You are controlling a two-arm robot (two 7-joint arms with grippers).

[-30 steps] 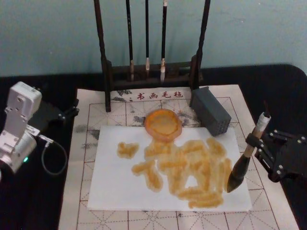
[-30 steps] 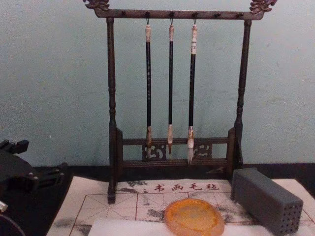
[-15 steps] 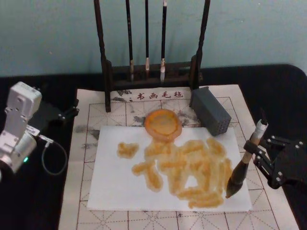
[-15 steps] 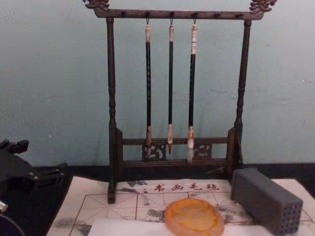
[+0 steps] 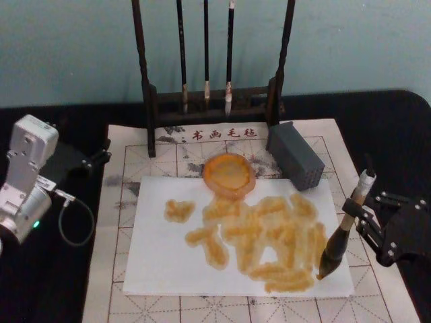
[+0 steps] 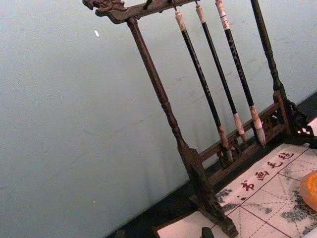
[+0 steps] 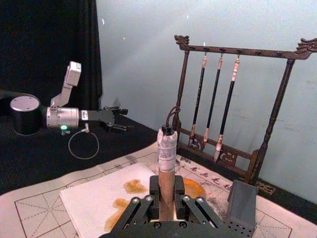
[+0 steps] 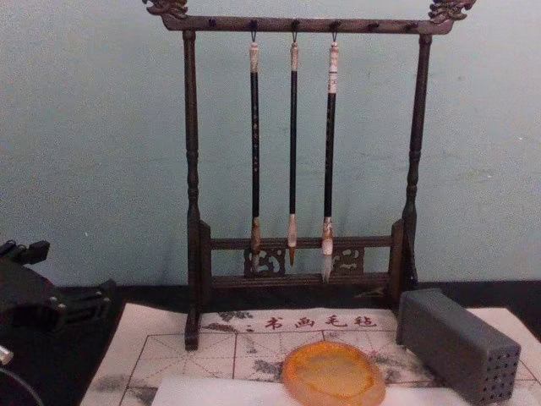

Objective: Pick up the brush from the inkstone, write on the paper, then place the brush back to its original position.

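My right gripper (image 5: pixel 353 211) is shut on the brush (image 5: pixel 340 232), gripping its tan handle, at the table's right side. The brush leans with its white cap up and its dark bristles down at the near right corner of the white paper (image 5: pixel 168 259); I cannot tell whether they touch. Amber strokes cover the paper's middle and right. In the right wrist view the brush handle (image 7: pixel 167 153) rises between the shut fingers (image 7: pixel 148 196) of that gripper (image 7: pixel 167 192). The round amber inkstone (image 5: pixel 229 173) sits at the paper's far edge, nothing on it. My left gripper (image 5: pixel 100 157) is parked far left.
A dark wooden rack (image 5: pixel 151 101) with three thin hanging brushes (image 8: pixel 292 144) stands behind the inkstone (image 8: pixel 332 374). A grey block with small holes (image 5: pixel 295 156) lies right of the inkstone. A gridded felt mat (image 5: pixel 121 195) lies under the paper on the black table.
My right gripper has carried the brush a little toward the table's near edge and lower, bringing the bristles down at the paper's near right corner. The left arm has stayed put.
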